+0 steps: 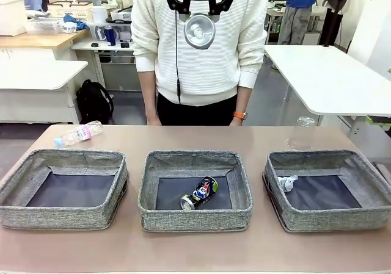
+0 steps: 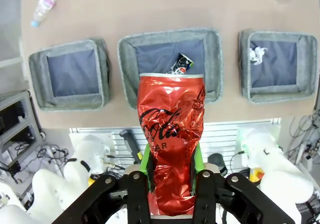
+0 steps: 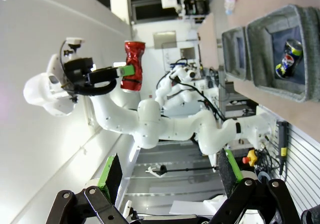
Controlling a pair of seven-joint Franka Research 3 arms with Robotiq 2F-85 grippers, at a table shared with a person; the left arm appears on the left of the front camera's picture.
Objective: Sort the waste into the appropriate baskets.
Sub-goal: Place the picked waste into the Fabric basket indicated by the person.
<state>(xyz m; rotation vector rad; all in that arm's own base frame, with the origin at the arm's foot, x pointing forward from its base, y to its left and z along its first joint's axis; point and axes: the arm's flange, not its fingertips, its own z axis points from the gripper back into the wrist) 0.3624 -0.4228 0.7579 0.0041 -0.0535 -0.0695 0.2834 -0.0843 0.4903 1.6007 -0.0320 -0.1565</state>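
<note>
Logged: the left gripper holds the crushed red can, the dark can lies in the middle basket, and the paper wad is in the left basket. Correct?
One error: the paper wad is in the right basket, not the left, as the front view shows. The rest stands: the left gripper holds the crushed red can, and the dark can lies in the middle basket.

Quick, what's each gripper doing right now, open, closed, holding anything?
Left gripper: closed on the crushed red can.
Right gripper: open, holding nothing.
</note>
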